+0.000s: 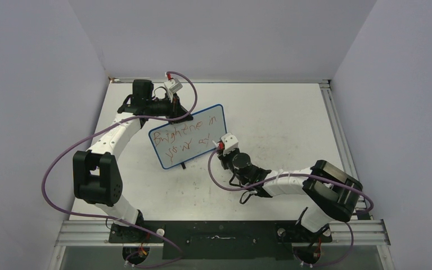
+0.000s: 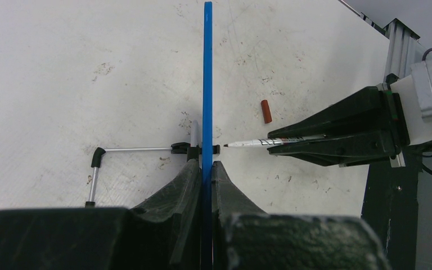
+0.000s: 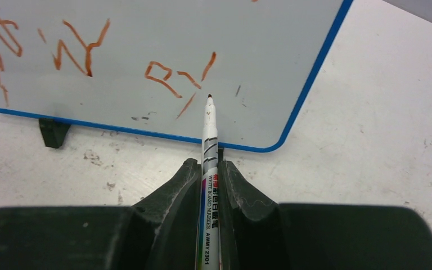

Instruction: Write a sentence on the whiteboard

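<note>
Closest to the arm bases, the right gripper (image 1: pixel 220 147) reaches out low over the white table (image 1: pixel 281 118). Its two fingers are shut tight on a thin white marker (image 3: pixel 208 129), one finger on each side of it. The marker sticks out straight in front, with its dark red tip pointing at the whiteboard (image 1: pixel 188 135). The tip is very close to the board, down near the lower right corner. From the side, a thin gap shows between the tip and the board.

The whiteboard stands up on its edge in the middle of the table, turned a bit to one side. It has a thin blue frame and round corners. A small black foot (image 3: pixel 52 132) sits under its bottom edge. The sentence (image 1: pixel 180 133) is on the front in messy red letters, in two lines. The last red marks are just beside the marker tip.

A little red cap (image 2: pixel 265 111) lies on the table on the marker's side of the board. Behind the board, a thin metal rod (image 2: pixel 138 149) lies on the table.

Farthest away, the left gripper (image 2: pixel 205 169) is closed on the blue edge of the whiteboard, one finger on the front and one on the back
</note>
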Controlling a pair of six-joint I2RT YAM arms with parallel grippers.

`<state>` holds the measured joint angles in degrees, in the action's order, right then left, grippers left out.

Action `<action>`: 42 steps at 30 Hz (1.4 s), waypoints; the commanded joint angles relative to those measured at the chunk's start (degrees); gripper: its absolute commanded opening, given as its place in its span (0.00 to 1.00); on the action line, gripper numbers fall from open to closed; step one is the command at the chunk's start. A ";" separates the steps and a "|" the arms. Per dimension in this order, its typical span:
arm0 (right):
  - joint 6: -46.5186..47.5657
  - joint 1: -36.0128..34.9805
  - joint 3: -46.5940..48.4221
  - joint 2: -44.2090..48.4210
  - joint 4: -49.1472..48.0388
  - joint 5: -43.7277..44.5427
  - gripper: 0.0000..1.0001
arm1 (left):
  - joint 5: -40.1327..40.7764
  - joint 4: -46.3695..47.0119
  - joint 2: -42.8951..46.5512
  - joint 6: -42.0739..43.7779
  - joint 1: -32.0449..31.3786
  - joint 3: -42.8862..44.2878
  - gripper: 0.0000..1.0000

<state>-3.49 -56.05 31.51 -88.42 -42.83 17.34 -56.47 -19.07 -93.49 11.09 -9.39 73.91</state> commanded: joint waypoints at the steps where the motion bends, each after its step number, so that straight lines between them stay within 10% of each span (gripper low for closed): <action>1: 1.47 1.71 1.27 -0.14 -1.60 0.05 0.05 | 0.34 -9.38 -1.73 0.33 -1.65 -1.72 0.00; 42: 3.05 6.31 4.87 -1.00 -5.25 0.40 0.05 | 0.42 -9.44 -2.13 0.42 -1.64 -1.66 0.00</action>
<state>-0.75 -51.03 33.45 -92.18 -43.62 16.19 -55.72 -18.76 -93.49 11.11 -9.39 73.93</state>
